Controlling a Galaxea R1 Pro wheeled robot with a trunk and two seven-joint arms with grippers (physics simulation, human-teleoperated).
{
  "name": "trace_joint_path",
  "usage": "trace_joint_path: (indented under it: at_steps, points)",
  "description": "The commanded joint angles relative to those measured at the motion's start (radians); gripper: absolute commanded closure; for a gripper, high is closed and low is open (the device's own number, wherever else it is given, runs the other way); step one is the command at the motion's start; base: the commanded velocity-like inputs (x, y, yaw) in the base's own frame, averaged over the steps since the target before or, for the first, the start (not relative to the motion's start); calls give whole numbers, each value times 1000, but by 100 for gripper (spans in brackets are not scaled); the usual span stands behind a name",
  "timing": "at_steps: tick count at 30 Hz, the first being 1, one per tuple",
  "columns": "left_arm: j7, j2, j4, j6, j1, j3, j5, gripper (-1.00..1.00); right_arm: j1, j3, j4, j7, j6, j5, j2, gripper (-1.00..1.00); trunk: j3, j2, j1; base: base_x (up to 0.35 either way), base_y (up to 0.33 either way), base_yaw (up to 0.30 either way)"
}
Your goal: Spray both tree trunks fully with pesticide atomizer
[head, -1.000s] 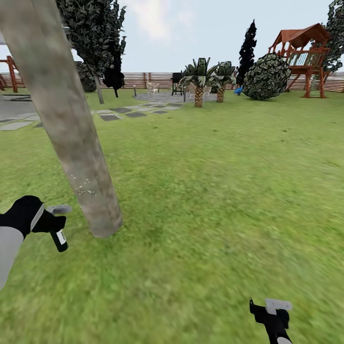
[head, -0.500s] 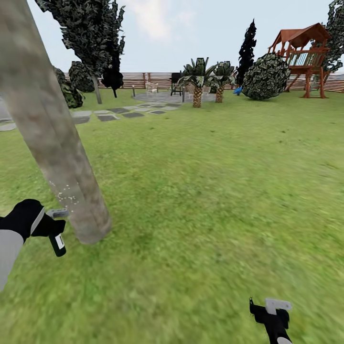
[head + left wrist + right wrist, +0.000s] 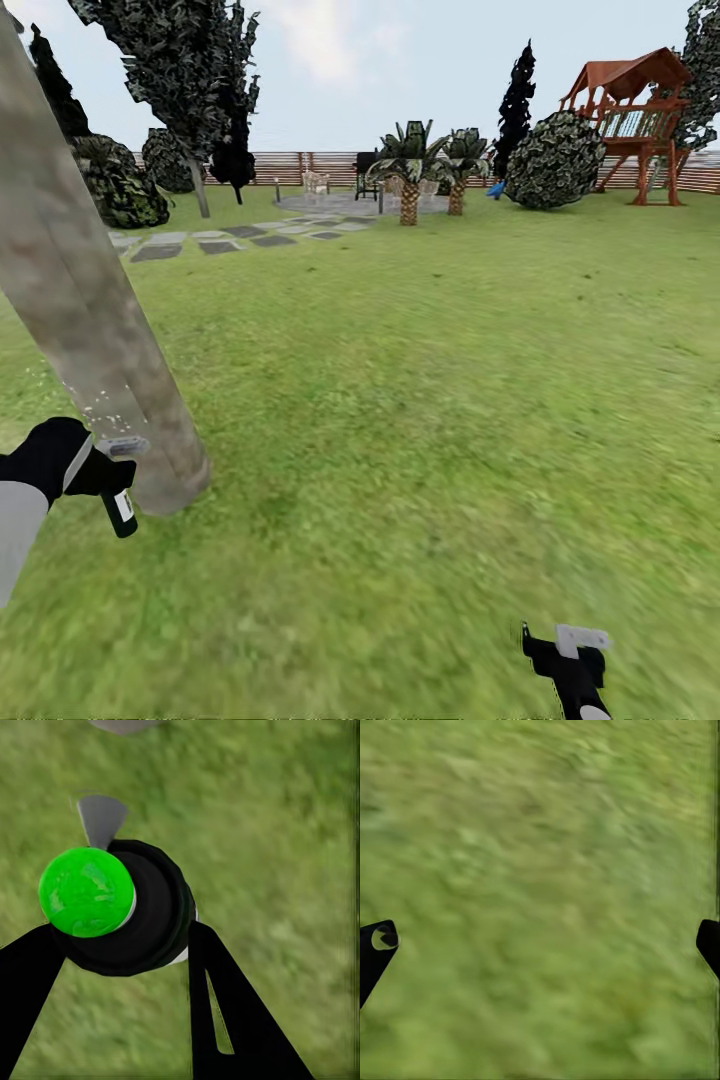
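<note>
On the lawn, the left end effector pinches the atomizer just beside the base of a trunk, where pale specks dot the bark. From the wrist, the bottle sits clamped between both fingers above grass. The right end effector hangs well apart from the trunk, its fingertips spread wide over turf. A fence lies far behind the trunk.
</note>
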Motion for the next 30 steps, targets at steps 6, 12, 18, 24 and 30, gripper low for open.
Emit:
trace_joint_path:
  at_steps: [6, 12, 18, 24, 30]
  points:
    - [-7, 3, 5, 5, -1, 6, -12, 100, 0, 9, 0, -2, -3, -8, 0, -100, -1, 0, 0, -37, -276, 6]
    - [-7, 18, 0, 4, 30, 7, -11, 100, 0, 9, 0, -3, -2, -8, 1, -100, -1, 0, 0, 31, -276, 229]
    - [-6, 14, -5, 4, 34, 5, -10, 100, 0, 9, 0, -3, -2, -8, 2, -100, -1, 0, 0, 137, -272, 275]
    - [-6, 13, -6, 4, 34, 6, -10, 100, 0, 8, 0, -3, -2, -8, 0, -100, -1, 0, 0, 170, -251, 120]
    - [-4, 13, -6, 4, 34, 5, -11, 100, 0, 8, 0, -4, -2, -8, 0, -100, -1, 0, 0, 180, -241, 2]
